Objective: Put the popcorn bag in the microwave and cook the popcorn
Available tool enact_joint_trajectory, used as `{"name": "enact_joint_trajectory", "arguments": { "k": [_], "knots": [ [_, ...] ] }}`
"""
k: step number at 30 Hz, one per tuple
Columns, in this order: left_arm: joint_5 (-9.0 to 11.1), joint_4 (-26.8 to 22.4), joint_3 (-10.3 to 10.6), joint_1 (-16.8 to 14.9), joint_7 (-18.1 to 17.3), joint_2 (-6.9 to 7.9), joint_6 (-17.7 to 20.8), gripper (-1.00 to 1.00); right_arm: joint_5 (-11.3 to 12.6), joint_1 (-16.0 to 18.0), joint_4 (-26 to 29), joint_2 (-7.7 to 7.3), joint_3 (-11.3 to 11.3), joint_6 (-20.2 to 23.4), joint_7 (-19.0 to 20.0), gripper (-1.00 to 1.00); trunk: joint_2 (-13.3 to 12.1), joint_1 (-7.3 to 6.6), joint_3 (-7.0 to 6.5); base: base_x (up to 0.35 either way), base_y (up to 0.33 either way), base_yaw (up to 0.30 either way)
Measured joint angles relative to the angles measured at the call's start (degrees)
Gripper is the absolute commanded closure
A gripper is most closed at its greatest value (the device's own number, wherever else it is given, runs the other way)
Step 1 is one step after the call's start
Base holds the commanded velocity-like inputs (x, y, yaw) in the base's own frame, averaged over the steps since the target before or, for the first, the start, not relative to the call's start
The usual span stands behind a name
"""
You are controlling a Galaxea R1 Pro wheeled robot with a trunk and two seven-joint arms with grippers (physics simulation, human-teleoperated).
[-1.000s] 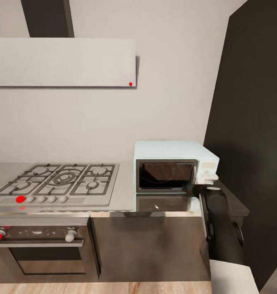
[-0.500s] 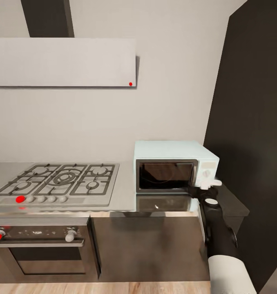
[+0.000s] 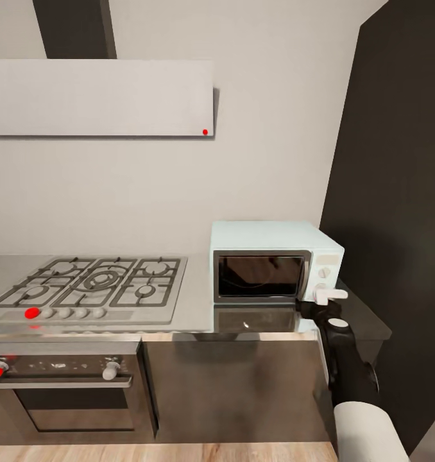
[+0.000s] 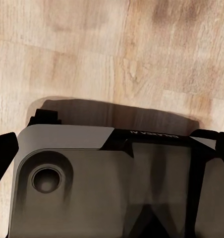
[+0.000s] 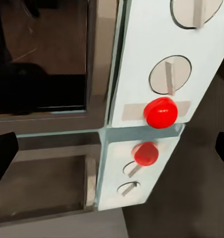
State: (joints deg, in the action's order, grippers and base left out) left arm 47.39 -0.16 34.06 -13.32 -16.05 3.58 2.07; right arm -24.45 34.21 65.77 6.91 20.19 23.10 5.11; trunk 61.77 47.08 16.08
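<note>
Where the steel bench (image 3: 198, 301) meets the dark tall panel (image 3: 397, 192) on the right, the microwave (image 3: 272, 260) stands against the far wall: a small pale mint-blue box with a dark glass door in a grey frame, shut, and a narrow control strip down its right side. From the right wrist camera that strip shows two pale round knobs (image 5: 170, 75) one over the other and, below them, a red round indicator (image 5: 160, 112); the polished bench top mirrors the strip and the red spot just beneath. Behind the glass the cavity is dark, and I cannot tell what lies inside.

The right end effector (image 3: 328, 296) sits just beside the microwave's near right corner, below the control strip, its pale tip close to the front face; whether it touches is unclear. In the wrist picture its dark fingers (image 5: 3, 153) sit far apart at either edge, so it is released and grasps nothing. The left end effector (image 4: 112, 148) points down at the wooden floor (image 4: 117, 49) over the robot's grey base (image 4: 92, 188); its dark fingertips show spread at the two edges, likewise released.

A strip of bare bench lies between the microwave and the gas hob (image 3: 92, 285) to the left. On the right the microwave nearly meets the dark panel, leaving little room.
</note>
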Motion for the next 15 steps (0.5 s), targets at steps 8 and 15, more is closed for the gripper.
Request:
{"name": "enact_joint_trajectory", "arguments": {
  "k": [8, 15],
  "knots": [
    [-0.01, 0.00, 0.00, 0.00, 0.00, 0.00, 0.00, -1.00, 2.08, 0.01, -0.29, -6.41, 6.02, 0.70, 11.97, -1.00, 0.00, 0.00, 0.00, 0.000, 0.000, 0.000],
    [0.00, 0.00, 0.00, 0.00, 0.00, 0.00, 0.00, -1.00, 2.18, 0.01, -1.31, -8.45, 6.28, 0.05, 14.07, -1.00, 0.00, 0.00, 0.00, 0.000, 0.000, 0.000]
  ]
}}
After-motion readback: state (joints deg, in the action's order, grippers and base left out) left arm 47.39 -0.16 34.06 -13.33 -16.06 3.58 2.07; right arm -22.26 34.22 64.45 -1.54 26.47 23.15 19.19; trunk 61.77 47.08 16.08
